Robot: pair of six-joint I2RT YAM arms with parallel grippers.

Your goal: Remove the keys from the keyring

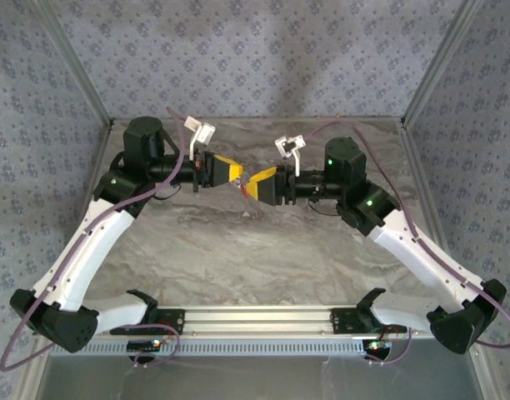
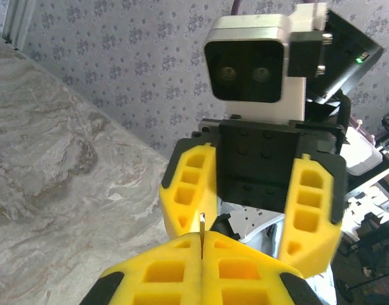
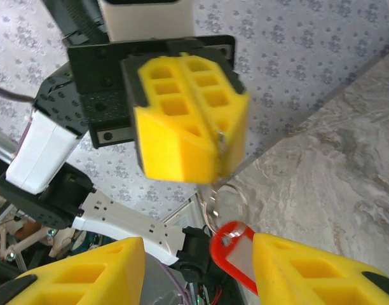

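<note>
Red plastic tag with silvery wire loop, the keyring [image 3: 234, 251]: held in mid-air above the table [image 1: 238, 258], between the two arms where they meet over its far half; seen from above as a small red speck [image 1: 238, 188] between the yellow fingertips. Left gripper [image 3: 217, 149]: jaws pressed fully together, with a thin sliver of silvery metal pinched in the seam between them, its edge standing just proud of the closed fingers in that arm's own camera [image 2: 201, 244]; the wire loop and tag hang below this pinch. Right gripper [image 3: 197, 248]: jaws standing apart, about half spread, nothing clamped; the red tag sits in the gap between the two fingers, close against the one on the right of that view, though actual contact cannot be judged. Both grippers point at one another, nearly tip to tip [image 1: 257, 185]. Table: grey-and-cream marbled surface. Surround: pale floral-patterned backdrop [image 1: 263, 58] on three sides.
</note>
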